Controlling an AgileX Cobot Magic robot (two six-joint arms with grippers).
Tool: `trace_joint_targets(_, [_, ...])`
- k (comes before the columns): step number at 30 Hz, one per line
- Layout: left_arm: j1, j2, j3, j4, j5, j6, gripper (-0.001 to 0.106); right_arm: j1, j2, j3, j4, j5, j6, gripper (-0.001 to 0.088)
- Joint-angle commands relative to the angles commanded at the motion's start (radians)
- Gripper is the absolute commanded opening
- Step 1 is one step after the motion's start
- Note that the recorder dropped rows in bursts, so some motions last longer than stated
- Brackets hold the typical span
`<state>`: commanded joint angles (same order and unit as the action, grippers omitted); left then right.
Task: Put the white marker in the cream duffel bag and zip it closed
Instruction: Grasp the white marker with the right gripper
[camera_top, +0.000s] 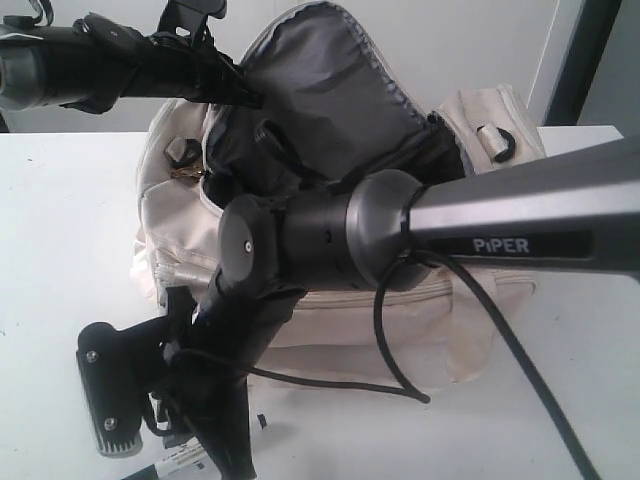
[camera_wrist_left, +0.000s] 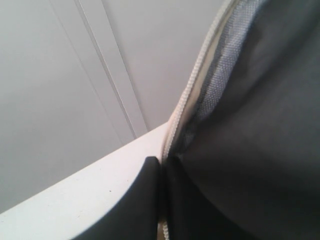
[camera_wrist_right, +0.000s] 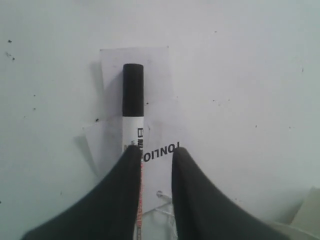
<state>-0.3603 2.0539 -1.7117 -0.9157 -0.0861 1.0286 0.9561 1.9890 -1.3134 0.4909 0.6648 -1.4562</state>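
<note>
The white marker (camera_wrist_right: 131, 132) is not in the bag yet. It lies flat on the worktop (camera_top: 60, 250) on a white paper tag (camera_wrist_right: 160, 120), black cap towards the top of the right wrist frame. Your right pincer (camera_wrist_right: 156, 150) is down over its barrel with the jaws a narrow gap apart. The marker runs along the inner edge of the left-hand finger (camera_wrist_right: 120, 195), while the other finger stands clear of it with the tag's print showing between, so I judge nothing is gripped there. The cream duffel bag (camera_top: 450, 320) sits behind in the exterior view, in the middle of the frame, its curved flap (camera_top: 330, 80) standing upright with the grey lining showing. At the upper left your left pincer (camera_top: 238, 85) appears clamped on that flap's edge, holding the mouth open. So the opening is ready, but you have the pick-up, the drop into the bag and the whole zip run left to do.
</note>
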Motion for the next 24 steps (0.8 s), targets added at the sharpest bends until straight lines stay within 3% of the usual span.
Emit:
trace_joint_targets(6, [0.000, 0.000, 0.000, 0.000, 0.000, 0.000, 0.000, 0.003, 0.027, 0.000, -0.007, 0.000, 0.042, 0.0224])
trace_joint_targets(12, [0.000, 0.000, 0.000, 0.000, 0.000, 0.000, 0.000, 0.003, 0.027, 0.000, -0.022, 0.000, 0.044, 0.0307])
trace_joint_targets(24, [0.000, 0.000, 0.000, 0.000, 0.000, 0.000, 0.000, 0.003, 0.054, 0.000, -0.046, 0.005, 0.046, 0.0306])
